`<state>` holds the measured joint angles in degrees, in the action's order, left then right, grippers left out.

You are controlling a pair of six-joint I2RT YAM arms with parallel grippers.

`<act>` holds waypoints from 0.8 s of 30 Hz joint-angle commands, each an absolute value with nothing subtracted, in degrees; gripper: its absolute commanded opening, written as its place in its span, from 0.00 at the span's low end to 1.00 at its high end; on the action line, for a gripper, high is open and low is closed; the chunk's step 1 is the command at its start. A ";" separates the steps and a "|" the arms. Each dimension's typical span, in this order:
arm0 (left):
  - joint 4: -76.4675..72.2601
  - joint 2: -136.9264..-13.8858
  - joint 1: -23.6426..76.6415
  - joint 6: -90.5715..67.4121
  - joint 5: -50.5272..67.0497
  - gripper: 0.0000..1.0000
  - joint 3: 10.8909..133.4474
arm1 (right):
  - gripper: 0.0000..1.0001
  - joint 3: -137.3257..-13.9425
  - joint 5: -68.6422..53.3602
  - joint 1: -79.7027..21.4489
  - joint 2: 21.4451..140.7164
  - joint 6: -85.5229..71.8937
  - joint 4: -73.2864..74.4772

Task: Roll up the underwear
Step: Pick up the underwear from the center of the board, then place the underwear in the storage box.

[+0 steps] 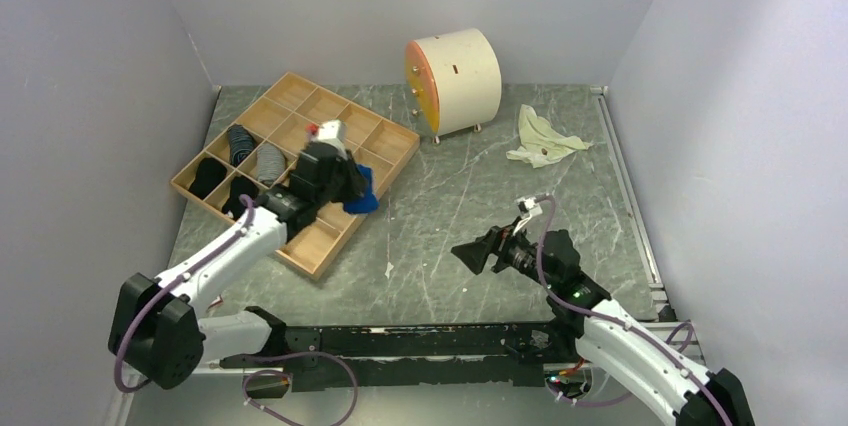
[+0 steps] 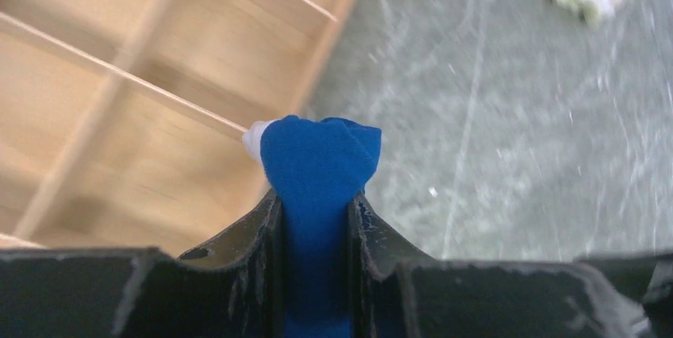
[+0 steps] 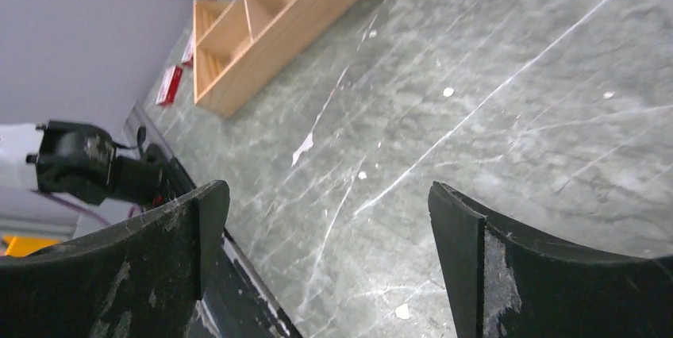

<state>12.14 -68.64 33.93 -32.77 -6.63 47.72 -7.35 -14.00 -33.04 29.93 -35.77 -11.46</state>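
One piece of blue underwear [image 2: 317, 171] is bunched into a tight bundle and pinched between the two fingers of the left gripper [image 1: 345, 184]. The jaws are closed hard on the cloth, and a small white bit shows at the bundle's left side. In the top view the bundle hangs at the right-hand edge of the single wooden tray [image 1: 395, 151], right where the tray wall meets the grey stone-patterned table [image 1: 470, 196]. The tray is divided into a grid of compartments, but the left arm covers some of them, so I cannot count them all. Four dark rolled bundles [image 1: 240, 143] lie in compartments on the tray's left side, one to a compartment. The right gripper [image 1: 480, 254] is well apart from the tray, over bare table near the middle. Its two fingers [image 3: 476, 259] are spread wide with nothing between them. At the back stands one white drum [image 1: 460, 76] on its side, with an orange face turned left. To the right of the drum lies one crumpled pale yellow-green cloth [image 1: 543, 138]. The right wrist view also shows two small red tags [image 3: 168, 86] on the table beside the tray's near corner.
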 commanded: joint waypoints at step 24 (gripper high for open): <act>14.52 -101.08 -5.98 -11.24 24.48 0.05 66.83 | 1.00 -21.09 -25.84 -33.05 40.51 -25.40 -3.37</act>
